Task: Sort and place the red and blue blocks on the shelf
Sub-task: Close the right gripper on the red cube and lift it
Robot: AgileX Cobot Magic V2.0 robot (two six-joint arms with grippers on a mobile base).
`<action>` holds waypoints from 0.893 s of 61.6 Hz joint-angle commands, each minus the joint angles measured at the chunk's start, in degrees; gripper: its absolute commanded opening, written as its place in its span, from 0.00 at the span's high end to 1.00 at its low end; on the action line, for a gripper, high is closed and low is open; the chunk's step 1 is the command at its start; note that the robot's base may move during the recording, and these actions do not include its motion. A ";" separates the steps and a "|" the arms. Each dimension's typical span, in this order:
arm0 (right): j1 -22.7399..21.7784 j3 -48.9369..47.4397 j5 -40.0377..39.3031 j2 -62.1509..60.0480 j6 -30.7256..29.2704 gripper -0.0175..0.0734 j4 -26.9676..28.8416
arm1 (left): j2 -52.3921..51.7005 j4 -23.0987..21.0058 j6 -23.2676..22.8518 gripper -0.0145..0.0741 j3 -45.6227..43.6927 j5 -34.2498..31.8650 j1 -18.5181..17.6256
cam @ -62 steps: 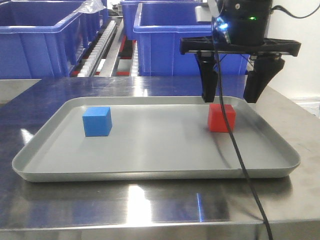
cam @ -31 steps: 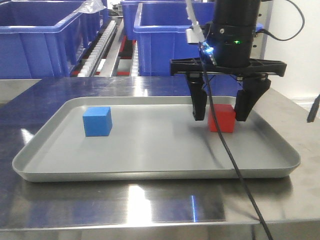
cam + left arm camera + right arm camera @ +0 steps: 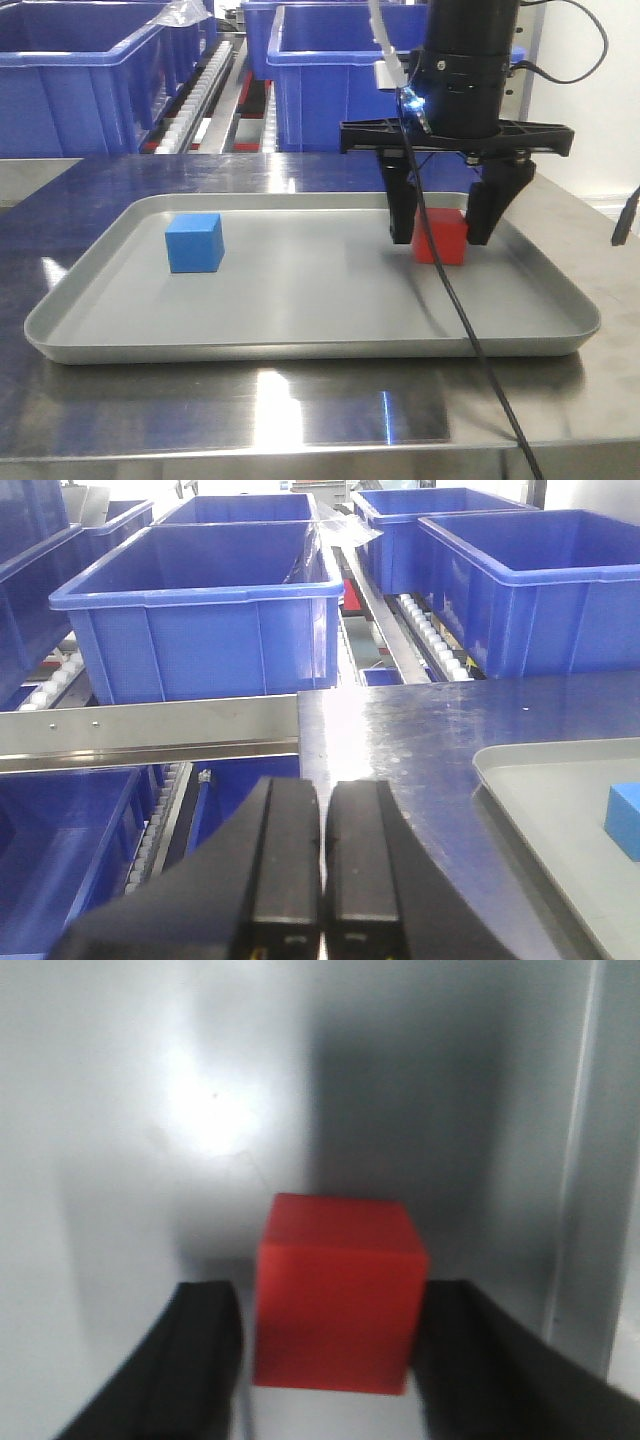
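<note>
A red block [image 3: 441, 238] sits on the right side of the grey tray [image 3: 300, 347]. A blue block [image 3: 195, 242] sits on the tray's left side. My right gripper [image 3: 440, 236] points down over the red block, open, with one finger on each side. In the right wrist view the red block [image 3: 338, 1295] lies between the black fingers [image 3: 205, 1350], with a thin gap on its left. My left gripper [image 3: 321, 792] is shut and empty, above the table's left edge. The blue block [image 3: 625, 820] and the tray [image 3: 540, 780] lie to its right.
Large blue bins [image 3: 85, 85] [image 3: 335, 90] and a roller conveyor [image 3: 205, 95] stand behind the steel table [image 3: 300, 420]. A black cable [image 3: 480, 350] hangs from the right arm across the tray's front right. More blue bins [image 3: 200, 610] show in the left wrist view.
My right gripper has moved left and down, from above and to the right of the red block to straddling it. The blocks and the left gripper have not moved.
</note>
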 commanded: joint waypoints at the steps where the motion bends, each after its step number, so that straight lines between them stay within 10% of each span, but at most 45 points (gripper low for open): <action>1: -0.32 -1.86 -0.63 -3.14 0.09 0.45 -0.74 | -0.86 -0.47 -0.03 0.70 1.63 -5.38 0.00; 55: -7.12 11.96 -21.69 -27.75 -8.60 0.53 -10.92 | -0.86 -0.47 -0.03 0.70 1.63 -5.38 0.00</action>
